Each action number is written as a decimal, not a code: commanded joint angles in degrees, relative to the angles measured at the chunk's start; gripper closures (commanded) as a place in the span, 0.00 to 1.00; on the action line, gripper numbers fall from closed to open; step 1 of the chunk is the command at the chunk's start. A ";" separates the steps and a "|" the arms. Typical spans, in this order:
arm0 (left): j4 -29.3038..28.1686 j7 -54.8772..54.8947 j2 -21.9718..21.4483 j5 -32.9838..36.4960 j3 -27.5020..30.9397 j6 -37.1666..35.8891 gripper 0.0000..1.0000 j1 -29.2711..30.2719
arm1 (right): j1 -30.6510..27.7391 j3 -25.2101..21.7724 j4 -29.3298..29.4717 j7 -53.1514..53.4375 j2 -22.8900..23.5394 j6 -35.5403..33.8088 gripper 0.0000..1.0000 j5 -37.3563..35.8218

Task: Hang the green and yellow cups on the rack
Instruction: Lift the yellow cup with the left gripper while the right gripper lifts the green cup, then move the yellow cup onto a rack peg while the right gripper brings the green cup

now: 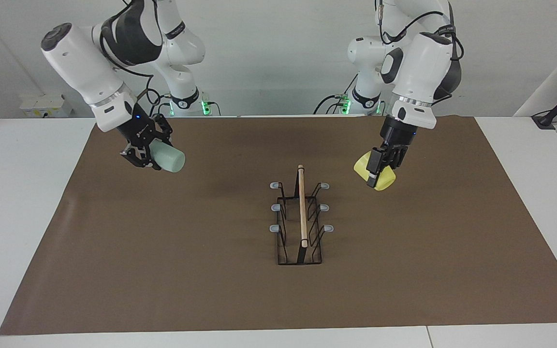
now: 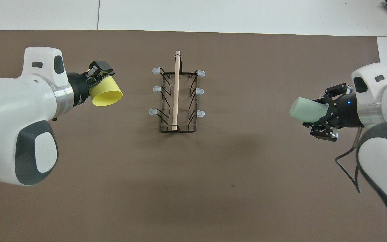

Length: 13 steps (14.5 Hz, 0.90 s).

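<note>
At the middle of the brown mat (image 1: 162, 270) stands the rack (image 1: 300, 220), a black wire frame with a pale wooden rod along its top and six grey-capped prongs, three to a side, all of them bare. Its wire looks stiff and its footprint narrow, so a sideways push from a cup could probably shift or tip it.

Over the mat toward the right arm's end, the right gripper (image 1: 149, 153) is clamped on the green cup (image 1: 171, 159), which lies nearly on its side in the air, well apart from the rack. Over the mat just beside the rack's prongs on the left arm's side, the left gripper (image 1: 384, 164) is closed on the yellow cup (image 1: 379, 177), tilted, its open mouth turned toward the rack in the overhead view.

Both cups appear to be thin plastic tumblers: light, smooth, a little springy at the rim, and without handles. Judged from this, the wall near the base is the sound place to hold, leaving the mouth free to slide over a prong; a hard squeeze might deform the wall, and a loose one might let the tapered surface slip. Neither cup is hung yet.
</note>
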 commanded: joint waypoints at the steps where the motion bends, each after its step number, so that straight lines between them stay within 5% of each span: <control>1: -5.28 0.54 -1.81 5.44 -2.41 7.75 1.00 0.73 | -2.73 0.32 -2.62 -5.32 -2.29 -1.38 1.00 11.68; 3: -6.17 0.54 -1.63 9.31 -3.38 8.73 1.00 0.73 | -3.08 0.32 -5.95 -6.56 -4.31 -1.65 1.00 21.69; 7: -11.17 0.54 -1.19 11.87 -4.08 22.07 1.00 0.38 | -2.03 0.41 -12.37 -12.70 -8.26 0.28 1.00 36.92; 13: -12.15 0.54 2.76 11.87 -5.31 28.15 1.00 -0.15 | 5.52 0.50 -17.13 -25.27 -9.06 11.87 1.00 56.45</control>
